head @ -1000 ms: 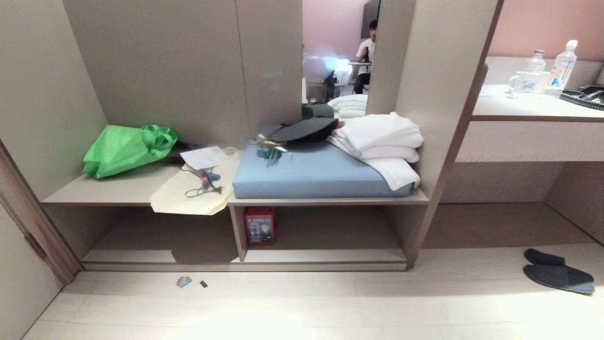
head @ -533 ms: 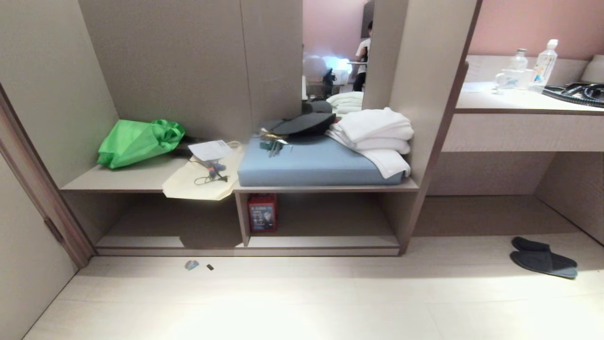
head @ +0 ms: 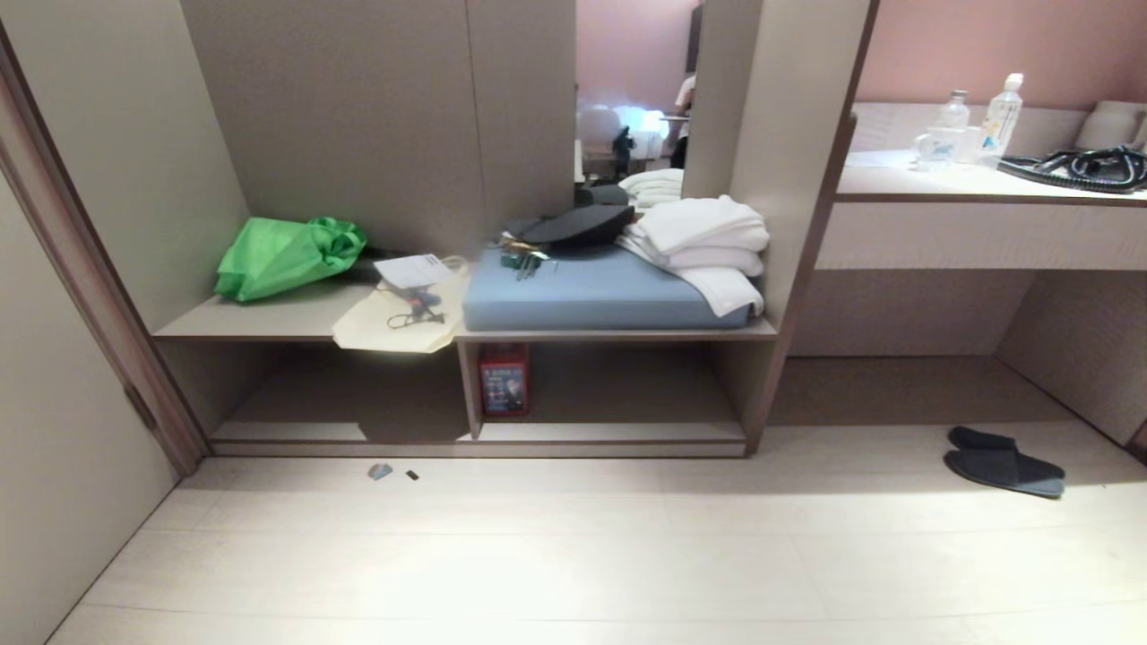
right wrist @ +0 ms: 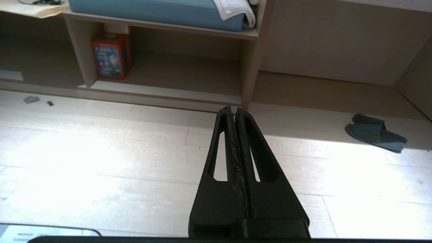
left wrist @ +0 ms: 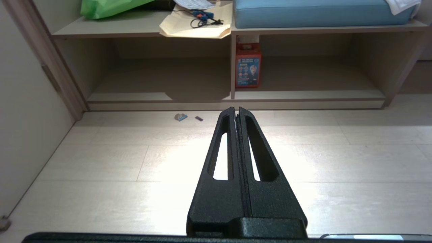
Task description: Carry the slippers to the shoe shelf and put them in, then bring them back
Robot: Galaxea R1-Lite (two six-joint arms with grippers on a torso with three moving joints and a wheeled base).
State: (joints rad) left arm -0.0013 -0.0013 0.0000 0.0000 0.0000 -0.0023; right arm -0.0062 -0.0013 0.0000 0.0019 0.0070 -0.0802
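The slippers [head: 1004, 460], a dark pair lying side by side, rest on the pale floor at the far right, in front of the recess under the desk; the right wrist view shows the slippers [right wrist: 376, 136] too. The shoe shelf [head: 618, 432] is the low open cubby with a pale base board under the bench, also seen from the left wrist [left wrist: 303, 95] and the right wrist [right wrist: 168, 94]. My left gripper [left wrist: 235, 109] and right gripper [right wrist: 233, 109] hang shut and hold nothing, above bare floor and well short of the shelf and the slippers.
A red box [head: 504, 380] stands in the cubby by the divider. On the bench lie a green bag [head: 287, 257], a blue cushion [head: 600, 296] and white towels [head: 703, 242]. Two small scraps [head: 381, 470] lie on the floor. A door frame [head: 99, 269] bounds the left.
The whole head view has shifted: the unit now looks smaller and farther, so the camera has drawn back. The slippers and shelf have not moved on the floor.
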